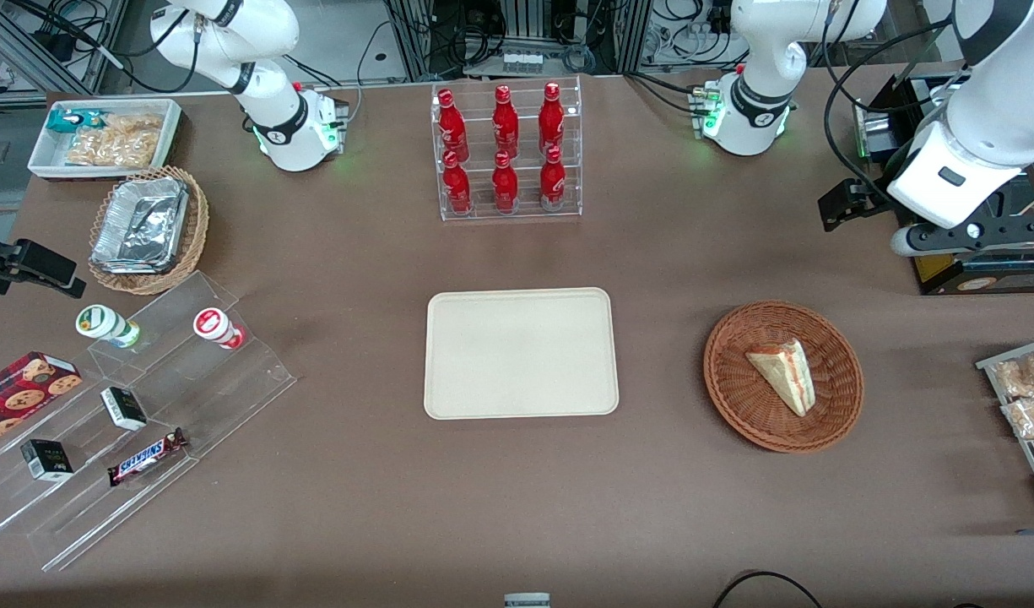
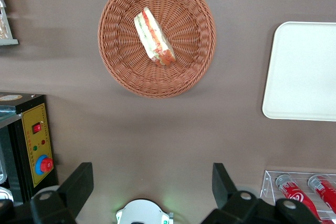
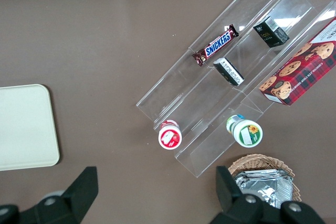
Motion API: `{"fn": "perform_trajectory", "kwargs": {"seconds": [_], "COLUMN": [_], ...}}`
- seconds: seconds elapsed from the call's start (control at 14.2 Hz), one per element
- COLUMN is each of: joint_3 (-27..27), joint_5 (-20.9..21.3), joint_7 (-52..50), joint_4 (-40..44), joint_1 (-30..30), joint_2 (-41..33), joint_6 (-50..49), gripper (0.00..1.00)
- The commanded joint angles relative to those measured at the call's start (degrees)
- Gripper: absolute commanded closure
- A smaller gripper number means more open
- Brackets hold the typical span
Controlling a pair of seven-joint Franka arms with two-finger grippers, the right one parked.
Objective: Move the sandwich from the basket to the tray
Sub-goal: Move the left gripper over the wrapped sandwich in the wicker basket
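Wicker basket point(image 1: 783, 377) holds the sandwich point(image 1: 783, 373); the tool point(image 2: 152, 184) hangs high, fingers apart. A shallow pinch could split the layers before the tray point(image 1: 521, 353).

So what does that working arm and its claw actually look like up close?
The working arm is glossy white with rounded segments, black bands at the joints and black cables looping alongside. A green light glows at its base. Its claw, parked high above the table, is open: two blunt black fingers on a black body.

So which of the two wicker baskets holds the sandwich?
The reddish-brown basket beside the tray; the tan basket holds foil containers. The open pincer hangs above the table.
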Motion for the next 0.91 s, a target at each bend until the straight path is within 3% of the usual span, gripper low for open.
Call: {"fn": "perform_trajectory", "kwargs": {"seconds": [0.0,0.42,0.84], "joint_3": [0.6,1.0,1.0], "joint_5": [0.2,0.6,1.5], "joint_7": [-0.9,-0.5,-0.1], "joint_4": [1.7,-0.8,-14.5], "joint_1": [-0.7,-0.7,-0.3], "joint_2": [0.6,7.9,11.4], "joint_6": [-1.4,1.2,20.0], "gripper": [0.00,0.00,0.00]}}
